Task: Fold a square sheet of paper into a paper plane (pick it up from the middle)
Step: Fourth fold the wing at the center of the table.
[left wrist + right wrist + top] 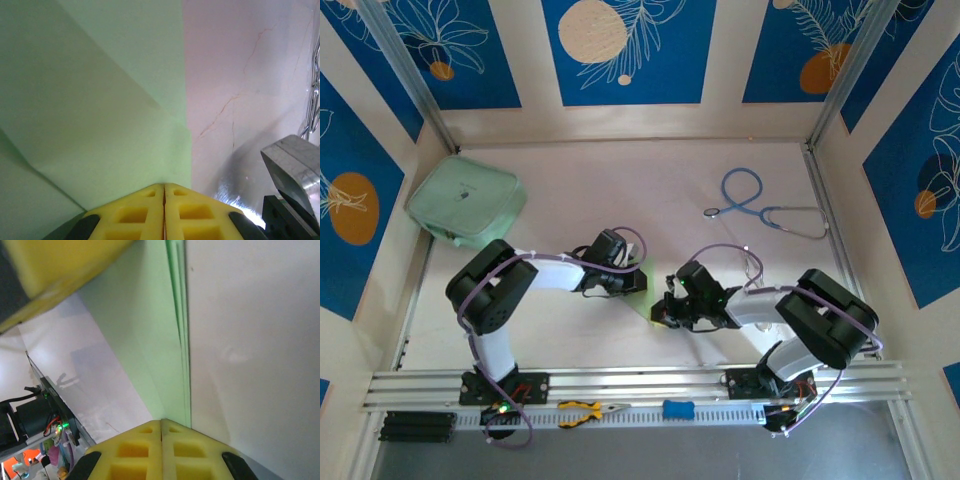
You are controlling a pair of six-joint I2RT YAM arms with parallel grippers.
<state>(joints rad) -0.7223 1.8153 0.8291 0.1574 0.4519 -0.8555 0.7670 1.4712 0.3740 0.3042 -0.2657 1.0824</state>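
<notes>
The square sheet of paper (639,294), light green and folded with creases, lies flat on the pale table between my two grippers. My left gripper (623,284) is shut, its yellow tips (164,186) resting on the paper (100,100) close to its straight right edge. My right gripper (666,309) is also shut, its tips (161,421) set at the near end of a layered folded edge of the paper (150,340). A yellow finger of the left gripper (60,270) shows at the top left of the right wrist view. My right gripper pinches the paper; I cannot tell whether the left one does too.
A thick mint-green zip pouch (465,203) lies at the back left. A blue stethoscope (765,208) lies at the back right. Yellow-handled pliers (588,409) and a small blue object (678,409) sit on the front rail. Walls enclose the table on three sides.
</notes>
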